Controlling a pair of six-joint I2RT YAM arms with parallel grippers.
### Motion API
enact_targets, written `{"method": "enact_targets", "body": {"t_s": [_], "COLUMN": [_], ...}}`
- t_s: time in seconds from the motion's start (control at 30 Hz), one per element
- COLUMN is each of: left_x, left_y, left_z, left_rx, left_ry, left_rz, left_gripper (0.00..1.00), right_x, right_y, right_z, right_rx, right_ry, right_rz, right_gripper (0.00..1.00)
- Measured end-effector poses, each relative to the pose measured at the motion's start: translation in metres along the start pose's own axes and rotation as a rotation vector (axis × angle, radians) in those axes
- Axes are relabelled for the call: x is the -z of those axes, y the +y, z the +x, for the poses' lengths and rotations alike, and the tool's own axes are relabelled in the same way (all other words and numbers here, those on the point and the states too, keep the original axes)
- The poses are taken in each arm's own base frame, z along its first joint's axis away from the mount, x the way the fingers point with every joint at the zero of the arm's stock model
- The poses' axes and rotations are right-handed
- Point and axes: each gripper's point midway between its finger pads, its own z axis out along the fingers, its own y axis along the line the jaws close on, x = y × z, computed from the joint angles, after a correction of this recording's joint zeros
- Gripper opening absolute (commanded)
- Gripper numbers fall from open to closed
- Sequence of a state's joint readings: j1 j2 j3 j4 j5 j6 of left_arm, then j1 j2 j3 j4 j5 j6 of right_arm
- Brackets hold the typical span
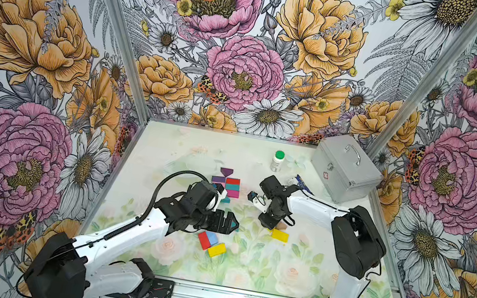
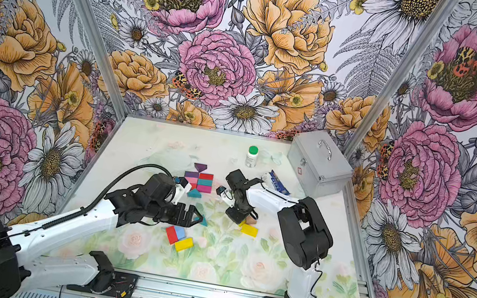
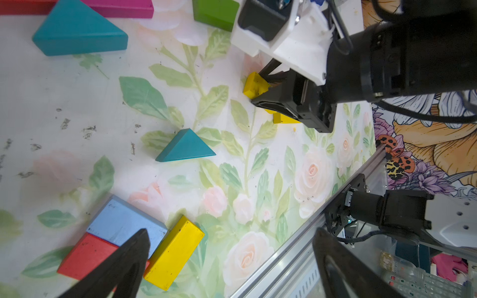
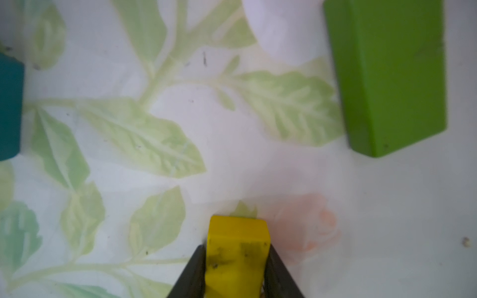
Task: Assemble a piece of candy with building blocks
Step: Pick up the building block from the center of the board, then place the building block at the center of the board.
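We count three yellow blocks [image 3: 175, 252] [image 3: 254, 86] [image 3: 284, 119], two teal triangles [image 3: 77, 33] [image 3: 185, 147], at least two red blocks [image 1: 203, 240] [image 1: 233, 181], one green block [image 3: 215, 10], one light blue block [image 3: 121, 224], one purple triangle [image 1: 228, 173] and one tan block [image 1: 282, 226]; beside these we see one green-capped white bottle [image 1: 277, 160], one blue-and-white packet [image 1: 304, 184], one grey case [image 1: 343, 175] and two robot arms [image 1: 130, 230] [image 1: 313, 203]

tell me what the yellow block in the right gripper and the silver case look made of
The yellow block is probably painted wood: opaque satin yellow coat, dark scuffs on its face. Plastic can't be ruled out.
The case looks like metal, likely aluminium: dull silver panels, shiny curved handle and latch.
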State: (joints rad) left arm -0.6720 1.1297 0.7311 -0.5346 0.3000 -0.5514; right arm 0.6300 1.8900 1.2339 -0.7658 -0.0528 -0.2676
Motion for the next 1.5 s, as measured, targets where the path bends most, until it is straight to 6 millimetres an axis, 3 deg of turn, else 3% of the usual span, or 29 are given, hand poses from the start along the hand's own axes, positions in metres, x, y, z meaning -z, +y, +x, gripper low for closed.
{"method": "enact_targets", "body": {"t_s": [0.27, 0.53, 0.67, 0.93, 1.3, 1.5], "left_x": [-0.001, -0.001, 0.000, 0.000, 0.000, 0.004], "left_y": [0.006, 0.010, 0.012, 0.014, 0.014, 0.011], "left_z": [-0.004, -0.006, -0.008, -0.009, -0.010, -0.011], "left_rx": [0.014, 0.024, 0.032, 0.035, 0.036, 0.032], "left_ry": [-0.003, -0.007, -0.013, -0.015, -0.016, -0.029], "left_rz": [-0.013, -0.019, -0.022, -0.024, -0.025, -0.016], "left_gripper": [0.99, 0.99, 0.99, 0.99, 0.99, 0.99], "right_x": [0.004, 0.029, 0.021, 0.001, -0.002, -0.001], "right_y": [-0.010, -0.061, -0.074, -0.076, -0.079, -0.079], "right_z": [-0.001, -0.033, -0.034, -0.029, -0.034, -0.035], "right_rx": [0.006, 0.024, 0.068, 0.189, 0.234, 0.220], "right_ry": [0.002, -0.092, -0.078, -0.024, -0.024, -0.025], "right_rz": [0.023, 0.087, 0.091, 0.070, 0.075, 0.077], "right_gripper": [0.27, 0.22, 0.21, 0.23, 0.38, 0.58]}}
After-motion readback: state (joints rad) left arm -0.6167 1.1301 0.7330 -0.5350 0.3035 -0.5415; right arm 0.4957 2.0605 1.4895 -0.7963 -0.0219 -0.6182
